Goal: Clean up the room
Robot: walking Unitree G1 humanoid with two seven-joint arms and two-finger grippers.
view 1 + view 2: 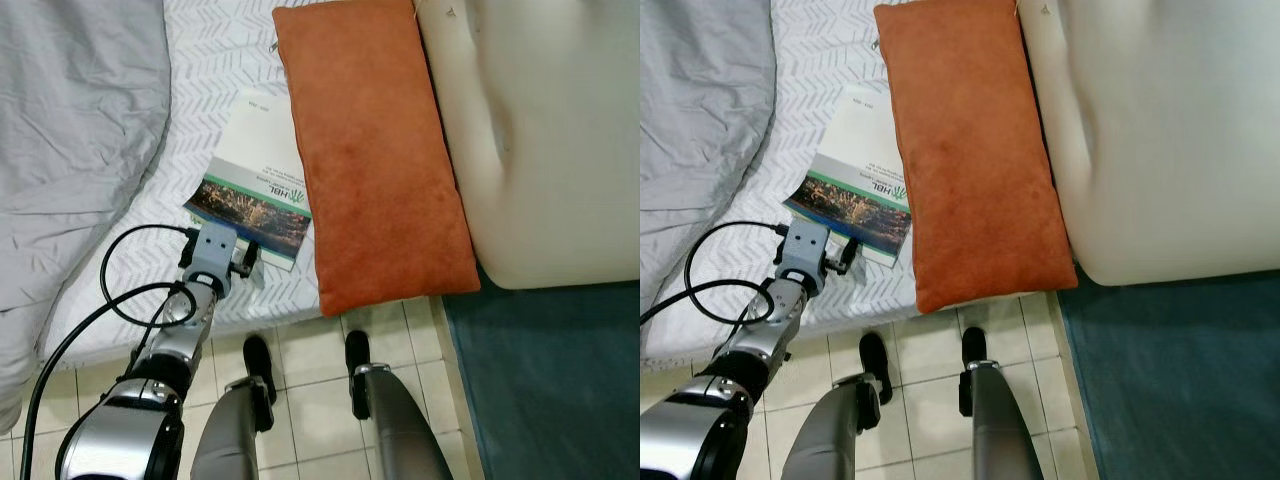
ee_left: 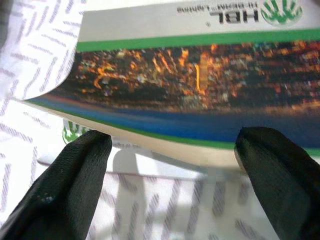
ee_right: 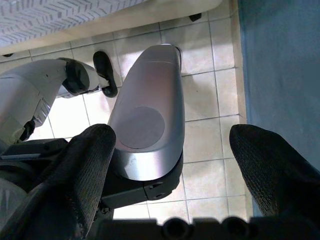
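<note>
Bed with white chevron-print sheet point(image 1: 200, 110): glossy green-and-white brochure with night-city photo point(image 1: 255, 190) lying flat, partly tucked under long rust-orange velvet cushion point(image 1: 375, 150). Left tool point(image 2: 172, 150) spread wide at brochure's near edge, empty. Suggest sliding one finger under the lifted edge, pinching, drawing clear of cushion. Right tool point(image 3: 170, 165) hanging open over tiled floor point(image 3: 205, 100).

Soft, even indoor light is falling across both head views, keeping them sharp. The rust-orange suede cushion point(image 1: 375, 160) is casting only a faint shadow on the white patterned sheet point(image 1: 215, 70). The glossy green-and-white brochure point(image 2: 200, 75) is looking fairly clear up close, with the black fingertips point(image 2: 75, 185) showing their texture.
</note>
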